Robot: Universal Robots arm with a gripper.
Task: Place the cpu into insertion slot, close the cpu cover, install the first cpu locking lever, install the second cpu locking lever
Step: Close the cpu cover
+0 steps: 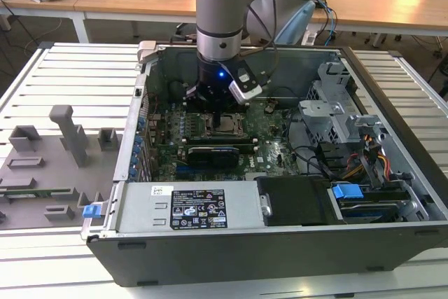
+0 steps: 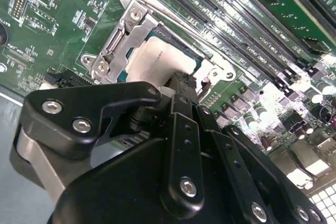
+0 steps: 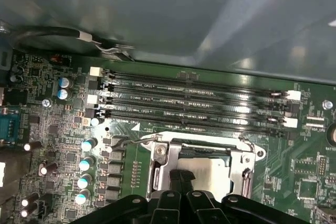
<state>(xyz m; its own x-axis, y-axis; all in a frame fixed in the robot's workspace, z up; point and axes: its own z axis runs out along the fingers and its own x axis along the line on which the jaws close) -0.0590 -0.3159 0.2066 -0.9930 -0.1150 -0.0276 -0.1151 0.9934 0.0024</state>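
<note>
Arm stands vertical inside the open computer case. Gripper is lowered onto the insertion slot on the motherboard.

Pincer state: in both wrist views the gripper has its black fingers drawn narrow, side by side, with nothing visible between them. The tips sit on or just above the chip; I cannot tell whether they touch.

Cpu: directly under the fingertips, lying flat in the socket with its silvery face up.

Cpu cover: down flat, framing the chip on all sides of the fingertips, the chip showing through its window.

Locking lever: a thin wire rod lies low along the cover edge on the far side of the fingers, its hooked end just off one cover corner. Whether it is latched cannot be told.

Memory slots: long, dark and parallel, beyond the lever, away from the fingertips.

Exterior view: a long black card lies just beside the socket, on the near side of the gripper.
</note>
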